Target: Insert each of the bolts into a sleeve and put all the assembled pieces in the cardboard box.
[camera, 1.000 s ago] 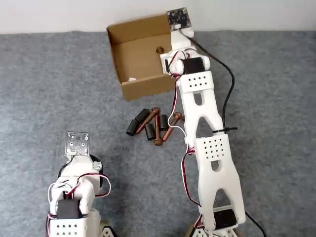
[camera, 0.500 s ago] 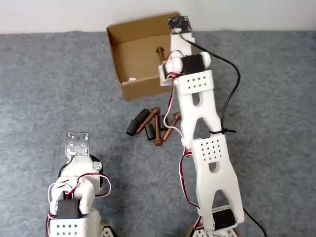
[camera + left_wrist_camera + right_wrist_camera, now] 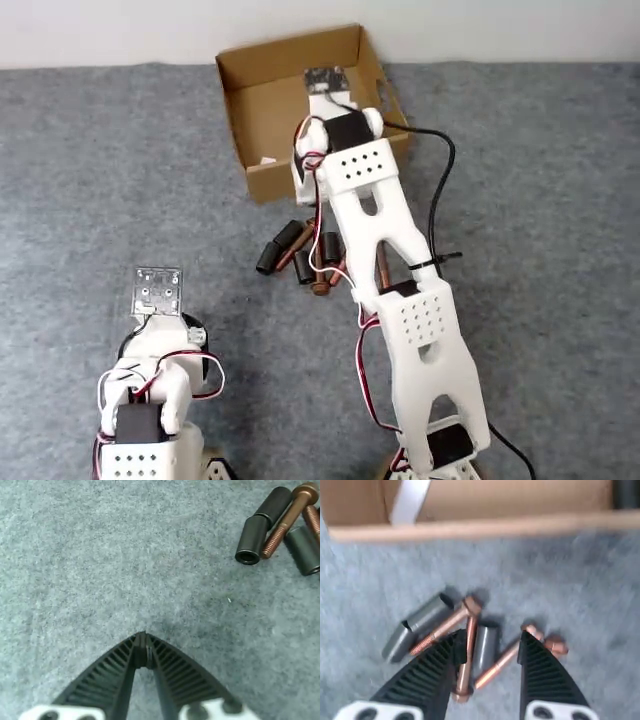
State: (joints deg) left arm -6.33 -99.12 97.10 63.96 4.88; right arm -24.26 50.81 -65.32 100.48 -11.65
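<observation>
Right hand (image 3: 492, 639): held open at a middling width with nothing gripped, poised over the loose pile just outside the front wall of the cardboard box (image 3: 470, 530).
Left hand (image 3: 144, 645): closed with the tips touching and empty, over bare surface (image 3: 100, 180) and well apart from the pile.
Bolts (image 3: 445, 627): copper-coloured and lying flat on the surface. Some are crossed over one another, and two heads touch near one sleeve's end.
Sleeves (image 3: 422, 615): short dark tubes lying on their sides. One sleeve (image 3: 486, 645) lies between the open fingers, beside a bolt shank.
Box contents: a dark shape (image 3: 625, 492) is seen just inside the front wall, towards the right. It is possibly an assembled piece, but this cannot be told for certain.
Handling: the bolts are judged rigid, fairly dense and smooth, and likely to roll. The sleeves are judged stiff, light and easily nudged aside.
Grip point: a bolt is best taken across the plain shank near the head, leaving the threaded end free for insertion. A sleeve is best taken across its middle.
Risk: neighbouring pieces could be pinched together, since the pile is tightly packed.
</observation>
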